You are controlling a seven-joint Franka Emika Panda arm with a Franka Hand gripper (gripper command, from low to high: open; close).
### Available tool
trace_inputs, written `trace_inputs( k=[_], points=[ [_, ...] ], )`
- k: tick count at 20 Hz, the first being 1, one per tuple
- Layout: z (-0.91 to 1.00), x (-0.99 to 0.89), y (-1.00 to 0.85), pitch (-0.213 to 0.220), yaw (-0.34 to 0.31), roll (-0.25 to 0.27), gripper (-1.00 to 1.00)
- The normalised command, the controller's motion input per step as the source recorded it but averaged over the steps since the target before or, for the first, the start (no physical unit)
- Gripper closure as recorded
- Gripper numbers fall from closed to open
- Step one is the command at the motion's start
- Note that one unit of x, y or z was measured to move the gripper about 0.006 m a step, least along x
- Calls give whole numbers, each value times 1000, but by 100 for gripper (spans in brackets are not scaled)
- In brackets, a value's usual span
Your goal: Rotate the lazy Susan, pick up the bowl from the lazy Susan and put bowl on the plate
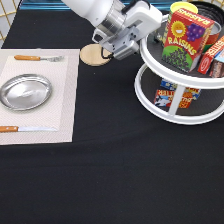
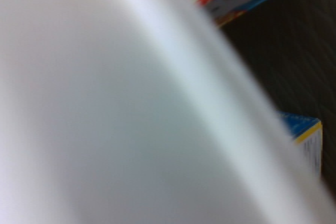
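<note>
The lazy Susan (image 1: 161,68) stands at the exterior view's right, its white tiers holding several boxes. A dark, glossy curved rim (image 1: 212,11) behind the raisins box on the upper tier may be the bowl; most of it is hidden. The silver plate (image 1: 25,91) lies empty on a placemat at the exterior view's left. My gripper (image 1: 148,30) is at the upper tier's left rim, pointing in toward the shelf and far from the plate. The wrist view is filled by a blurred white part of the lazy Susan (image 2: 112,115), with dark shelf beside it.
A red raisins box (image 1: 184,40) stands on the upper tier beside other boxes, with more packets (image 1: 172,95) on the lower tier. A wooden coaster (image 1: 93,55) lies under my arm. A fork (image 1: 37,58) and a knife (image 1: 22,129) flank the plate on the placemat (image 1: 65,100).
</note>
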Motion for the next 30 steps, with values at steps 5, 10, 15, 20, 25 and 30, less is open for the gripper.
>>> trace_inputs(
  k=[5, 10, 15, 20, 25, 30],
  points=[
    [130, 714, -113, 6, 138, 87, -100],
    [306, 420, -174, 11, 140, 78, -100],
    [811, -133, -75, -59, 100, 6, -100],
    [393, -572, -87, -215, 92, -16, -100],
    [-46, -770, 13, -233, 31, -46, -100],
    [-243, -537, 138, -141, 0, -57, -100]
  ],
)
